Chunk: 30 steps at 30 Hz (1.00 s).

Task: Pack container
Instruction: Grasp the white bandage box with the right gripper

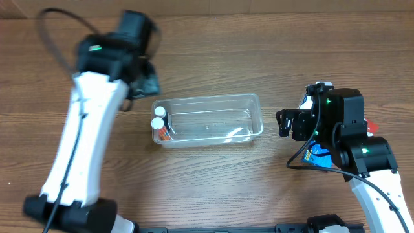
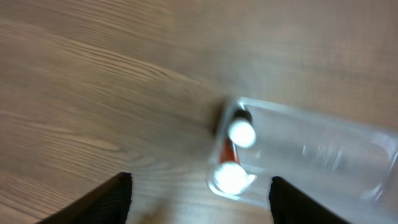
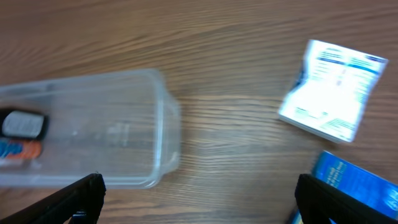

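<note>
The clear plastic container [image 1: 249,123] lies in the middle of the table. Two small white-capped bottles [image 1: 159,118] stand in its left end. They also show in the left wrist view [image 2: 236,155], inside the container [image 2: 336,162]. My left gripper [image 1: 145,81] is open and empty, above the table just left of the container; its fingertips [image 2: 200,199] frame the container's near corner. My right gripper [image 1: 288,123] is open and empty, just right of the container [image 3: 124,124]; one finger is over bare wood, the other over the blue box.
A white and blue packet [image 3: 333,90] and a blue box [image 3: 354,190] lie on the wood right of the container. In the overhead view the blue box [image 1: 317,154] is partly hidden under the right arm. A red item [image 1: 372,127] peeks out behind the right arm.
</note>
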Each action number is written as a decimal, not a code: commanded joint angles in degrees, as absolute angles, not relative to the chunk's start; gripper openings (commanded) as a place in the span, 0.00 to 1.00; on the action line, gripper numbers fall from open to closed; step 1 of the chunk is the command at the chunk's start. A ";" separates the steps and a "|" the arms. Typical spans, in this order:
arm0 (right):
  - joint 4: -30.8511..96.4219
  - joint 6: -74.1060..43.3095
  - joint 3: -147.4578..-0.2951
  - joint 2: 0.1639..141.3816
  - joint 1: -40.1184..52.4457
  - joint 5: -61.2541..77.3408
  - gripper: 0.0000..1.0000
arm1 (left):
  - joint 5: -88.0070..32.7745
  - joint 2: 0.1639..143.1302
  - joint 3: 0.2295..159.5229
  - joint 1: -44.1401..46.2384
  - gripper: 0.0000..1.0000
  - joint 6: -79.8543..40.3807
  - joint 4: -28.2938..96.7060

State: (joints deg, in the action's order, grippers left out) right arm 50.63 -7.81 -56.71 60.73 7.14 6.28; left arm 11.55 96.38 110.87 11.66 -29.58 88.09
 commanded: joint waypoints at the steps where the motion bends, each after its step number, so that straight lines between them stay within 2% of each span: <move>1: 52.66 -15.35 -65.54 61.89 6.35 -6.68 1.00 | 3.46 90.19 112.66 1.04 0.74 -26.35 86.06; 6: 59.44 -16.75 -79.79 73.54 -2.13 -4.84 1.00 | -3.27 90.00 112.27 -7.29 0.73 -20.23 85.54; 11: 62.63 -16.40 -85.91 88.14 -8.45 -1.39 1.00 | -3.20 90.00 112.25 -7.97 0.73 -19.22 85.30; 18: 60.69 -12.99 -85.89 104.25 -8.86 -1.61 1.00 | -3.18 90.41 112.22 -7.90 0.73 -19.25 85.03; 30: 57.43 -10.20 -85.84 116.09 -8.69 -1.39 1.00 | -3.01 91.83 112.22 -7.90 0.74 -19.22 84.97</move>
